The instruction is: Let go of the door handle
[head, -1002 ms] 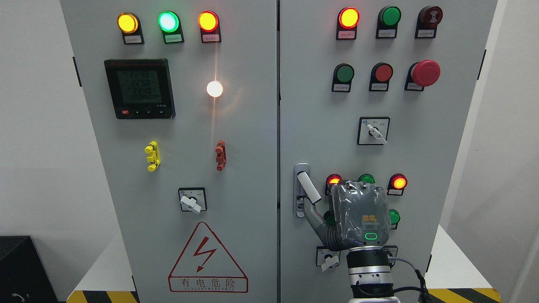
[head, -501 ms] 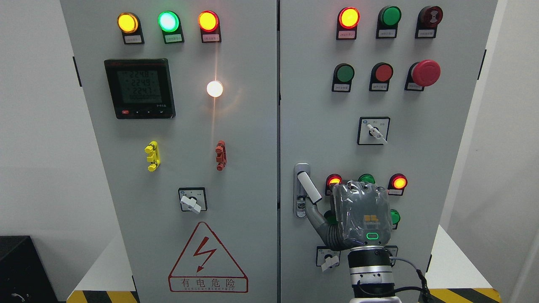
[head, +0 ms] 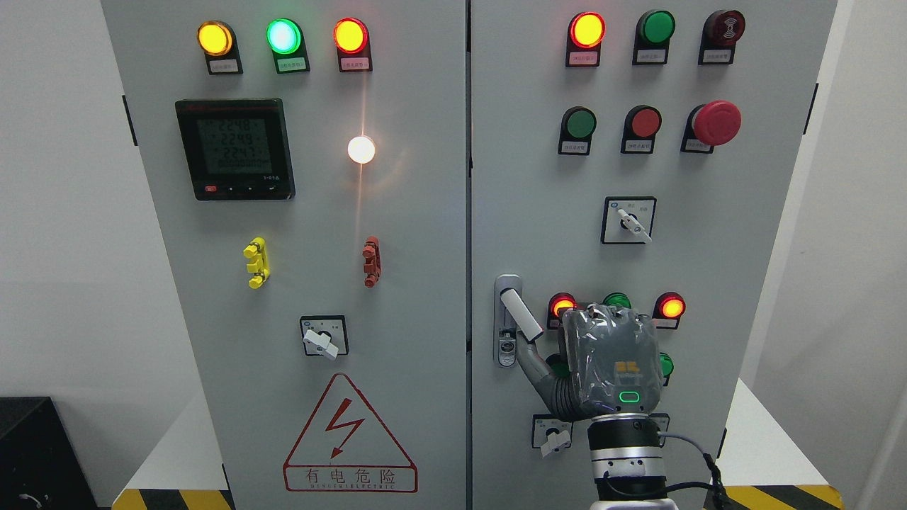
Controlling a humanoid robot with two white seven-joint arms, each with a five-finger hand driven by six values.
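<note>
Shifted since the earlier frame: right hand (head: 609, 365), now slightly further right of the door handle (head: 521, 315) and no lower; handle itself swung slightly further right and up.

Item: door handle. White lever, swung out of its grey lock plate (head: 507, 320) on the right cabinet door (head: 638, 248), lower end angled down and to the right. Sits just right of the seam between the two doors, left of the red indicator lamp (head: 561, 304).

Item: right hand. Back of palm toward the camera, below and right of the handle. Thumb (head: 533, 358) stretched up-left, tip just under the handle's lower end; contact cannot be confirmed. Other fingers hidden behind the palm, so whether they are spread or curled cannot be told. No visible clamp around the lever.

Judgement: placement suits a release nearly complete, hand moving sideways and pushing the lever round with it.

Left arm: absent from view.
</note>
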